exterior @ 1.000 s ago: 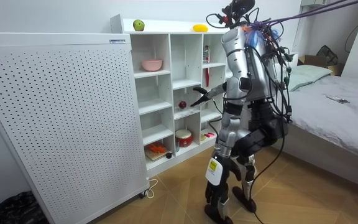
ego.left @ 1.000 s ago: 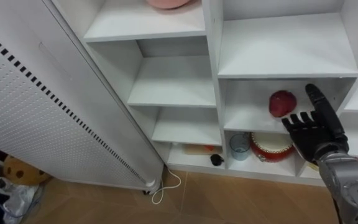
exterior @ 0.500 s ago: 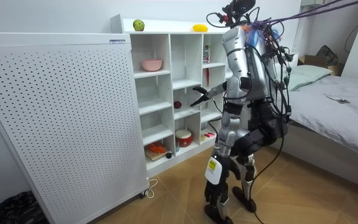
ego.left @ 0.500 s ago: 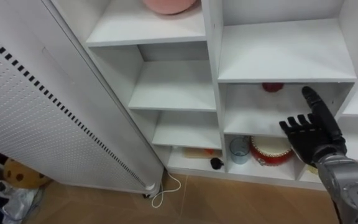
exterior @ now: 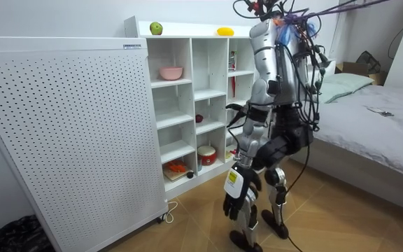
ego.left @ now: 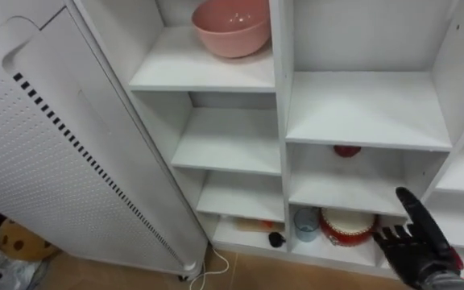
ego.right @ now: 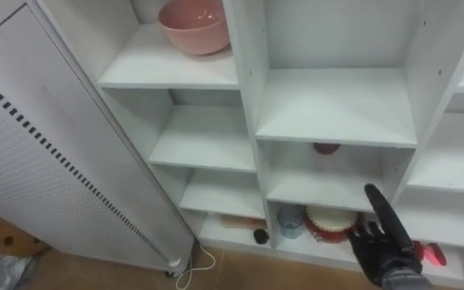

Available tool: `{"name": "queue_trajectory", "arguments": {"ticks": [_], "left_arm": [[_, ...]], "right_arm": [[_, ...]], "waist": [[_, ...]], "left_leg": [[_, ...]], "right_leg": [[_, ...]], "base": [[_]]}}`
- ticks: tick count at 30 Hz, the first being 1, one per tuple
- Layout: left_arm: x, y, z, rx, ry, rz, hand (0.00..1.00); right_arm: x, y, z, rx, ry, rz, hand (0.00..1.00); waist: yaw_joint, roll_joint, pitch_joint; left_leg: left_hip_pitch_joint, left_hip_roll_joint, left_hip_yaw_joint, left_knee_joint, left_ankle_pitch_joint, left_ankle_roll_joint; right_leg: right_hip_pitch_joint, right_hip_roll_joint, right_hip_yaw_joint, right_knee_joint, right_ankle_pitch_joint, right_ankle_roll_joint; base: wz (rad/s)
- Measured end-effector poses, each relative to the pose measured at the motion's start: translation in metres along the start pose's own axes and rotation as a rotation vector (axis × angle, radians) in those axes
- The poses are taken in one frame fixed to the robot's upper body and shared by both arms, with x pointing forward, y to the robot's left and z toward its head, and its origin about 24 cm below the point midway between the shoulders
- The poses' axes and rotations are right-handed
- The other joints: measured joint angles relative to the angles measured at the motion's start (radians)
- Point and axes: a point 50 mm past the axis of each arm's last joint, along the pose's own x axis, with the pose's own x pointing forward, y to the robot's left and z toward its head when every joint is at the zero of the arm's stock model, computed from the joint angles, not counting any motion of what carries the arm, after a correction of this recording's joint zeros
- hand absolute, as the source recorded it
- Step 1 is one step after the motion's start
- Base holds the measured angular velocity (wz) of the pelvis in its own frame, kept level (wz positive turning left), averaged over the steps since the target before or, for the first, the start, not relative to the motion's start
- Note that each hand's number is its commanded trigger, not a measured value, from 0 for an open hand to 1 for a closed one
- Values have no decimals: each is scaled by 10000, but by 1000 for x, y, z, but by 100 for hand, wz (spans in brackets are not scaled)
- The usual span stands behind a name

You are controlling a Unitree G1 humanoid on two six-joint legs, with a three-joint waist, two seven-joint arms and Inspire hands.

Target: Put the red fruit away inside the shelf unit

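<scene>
Just one red fruit (ego.left: 346,150) sits shelved above the empty, spread-open right hand (ego.left: 413,246).

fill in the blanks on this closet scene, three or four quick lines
The colour of the bowl is ____.
The red fruit lies in the compartment directly ____ the red round tin.
The right hand is open and holds ____.
On top of the closet, the green apple lies to the room view's ____ of the yellow fruit.
Missing words: pink; above; nothing; left.
</scene>
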Motion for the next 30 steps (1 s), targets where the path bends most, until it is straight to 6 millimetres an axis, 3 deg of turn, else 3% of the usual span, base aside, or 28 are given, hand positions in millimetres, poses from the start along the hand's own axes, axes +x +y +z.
{"name": "queue_trajectory", "arguments": {"ticks": [8, 12, 14, 17, 19, 22, 30], "left_arm": [[2, 11, -7, -577, 406, 222, 0], [3, 18, -5, -649, 261, 627, 0], [3, 21, -8, -892, 307, 891, 0], [2, 24, -13, -894, 366, 1164, 0], [2, 24, -16, -746, 431, 1219, 0], [1, 25, -25, -1074, 697, 1298, 0], [-2, 25, -35, -1535, 934, 1852, 0]], "right_arm": [[-32, -117, 0, -2421, 934, -2766, 0], [-58, -167, -15, -5792, 2612, -4057, 0], [-73, -189, -23, -7396, 3593, -4507, 0], [-100, -223, -31, -9291, 5143, -5132, 0], [-121, -246, -31, -10103, 6067, -5627, 0], [-135, -260, -29, -11041, 6726, -5905, 0], [-155, -276, -45, -12511, 7939, -5467, 0]], "waist": [[-330, 29, 31], [-510, -103, 28], [-607, -245, -60], [-851, -631, -165], [-995, -952, -317], [-1154, -1131, -412], [-1409, -1153, -412]], "left_leg": [[1084, 30, -25, -740, 5, -17], [1785, -17, 87, -1228, 10, -26], [2191, 4, 83, -1488, 26, -56], [2937, -17, 89, -1861, 49, -97], [3599, -5, 95, -2141, 33, -122], [4423, 55, 97, -2564, -27, -217], [5881, 51, 264, -3431, -42, -278]], "right_leg": [[1389, 288, -241, -1171, 221, 196], [1969, 304, -196, -1515, 224, 225], [2439, 440, -146, -1944, 232, 253], [3259, 464, -353, -2360, 269, 286], [4023, 593, -377, -2951, 335, 348], [4990, 806, -344, -3707, 585, 380], [6375, 1002, -151, -4628, 902, 450]], "base": [[9], [-7], [-6], [13], [9], [-8], [-13]]}}
